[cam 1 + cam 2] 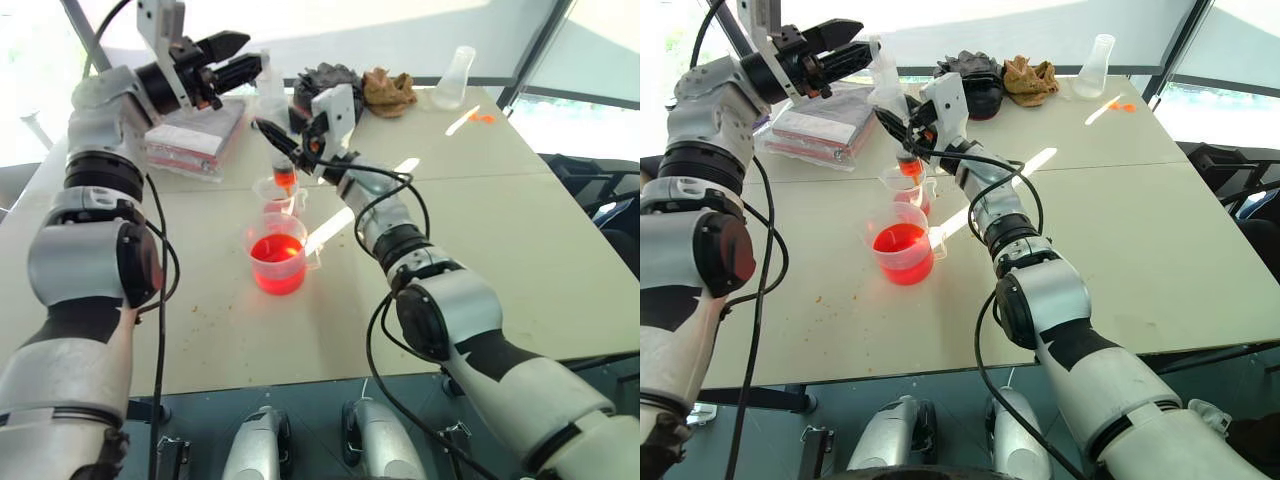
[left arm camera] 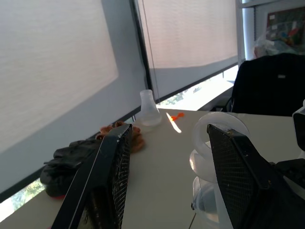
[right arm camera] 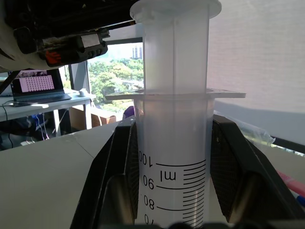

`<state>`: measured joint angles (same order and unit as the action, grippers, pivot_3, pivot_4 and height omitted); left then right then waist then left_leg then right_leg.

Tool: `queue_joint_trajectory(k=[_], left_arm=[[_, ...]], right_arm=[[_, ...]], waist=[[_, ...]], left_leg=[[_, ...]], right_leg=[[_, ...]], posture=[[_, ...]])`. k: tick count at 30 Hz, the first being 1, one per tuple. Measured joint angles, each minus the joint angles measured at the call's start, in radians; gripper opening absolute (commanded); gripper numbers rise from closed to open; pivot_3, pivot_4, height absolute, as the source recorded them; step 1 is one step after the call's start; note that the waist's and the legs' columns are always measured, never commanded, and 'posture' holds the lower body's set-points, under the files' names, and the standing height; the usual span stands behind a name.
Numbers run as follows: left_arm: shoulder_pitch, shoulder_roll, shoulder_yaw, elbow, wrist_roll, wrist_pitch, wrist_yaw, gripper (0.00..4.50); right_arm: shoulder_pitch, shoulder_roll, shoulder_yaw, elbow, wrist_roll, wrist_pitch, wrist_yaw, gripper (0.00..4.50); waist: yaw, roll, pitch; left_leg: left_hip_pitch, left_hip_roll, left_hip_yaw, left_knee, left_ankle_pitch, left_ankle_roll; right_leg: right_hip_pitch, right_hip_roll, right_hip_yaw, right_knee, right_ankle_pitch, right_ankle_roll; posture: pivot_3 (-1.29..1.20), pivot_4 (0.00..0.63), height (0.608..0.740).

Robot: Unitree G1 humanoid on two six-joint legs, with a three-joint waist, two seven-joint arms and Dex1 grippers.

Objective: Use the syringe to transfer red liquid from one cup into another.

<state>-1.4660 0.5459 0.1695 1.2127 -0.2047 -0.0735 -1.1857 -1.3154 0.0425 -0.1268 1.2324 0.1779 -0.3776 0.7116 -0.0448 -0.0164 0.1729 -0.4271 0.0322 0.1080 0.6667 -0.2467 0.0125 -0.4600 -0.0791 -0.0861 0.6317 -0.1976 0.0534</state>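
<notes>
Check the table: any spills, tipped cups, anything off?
No spill stands out. Both the wide cup and the small cup stand upright, red liquid inside. The syringe is held upright over the small cup in the right end effector. Small specks dot the table near the cups; what they are is unclear.

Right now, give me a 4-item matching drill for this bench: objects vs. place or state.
Things:
1. syringe
2. wide measuring cup
3. conical flask
4. left gripper

Place or state:
A. far table edge, no visible liquid
B. open, fingers beside the plunger top
C. clamped upright in the right gripper, tip over the small cup
D. holds red liquid, nearest the robot

Pairs: 1-C, 2-D, 3-A, 4-B
</notes>
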Motion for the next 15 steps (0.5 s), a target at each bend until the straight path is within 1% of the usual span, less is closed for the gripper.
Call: queue_joint_trajectory(k=[10,15], left_arm=[[-0.001,0.013,0.001,0.001,0.021,0.007,-0.06,2.58],[0.0,0.013,0.0,0.0,0.037,0.003,-0.065,2.58]], right_arm=[[0.0,0.015,-0.012,0.0,0.0,-0.001,0.0,1.43],[0.0,0.016,-0.02,0.0,0.001,0.0,0.0,1.43]], waist=[[0.0,0.0,0.0],[0.0,0.0,0.0]], left_leg=[[0.0,0.0,0.0,0.0,0.0,0.0],[0.0,0.0,0.0,0.0,0.0,0.0]], right_leg=[[0.0,0.0,0.0,0.0,0.0,0.0],[0.0,0.0,0.0,0.0,0.0,0.0]], posture=[[0.0,0.15,0.74],[0.0,0.15,0.74]])
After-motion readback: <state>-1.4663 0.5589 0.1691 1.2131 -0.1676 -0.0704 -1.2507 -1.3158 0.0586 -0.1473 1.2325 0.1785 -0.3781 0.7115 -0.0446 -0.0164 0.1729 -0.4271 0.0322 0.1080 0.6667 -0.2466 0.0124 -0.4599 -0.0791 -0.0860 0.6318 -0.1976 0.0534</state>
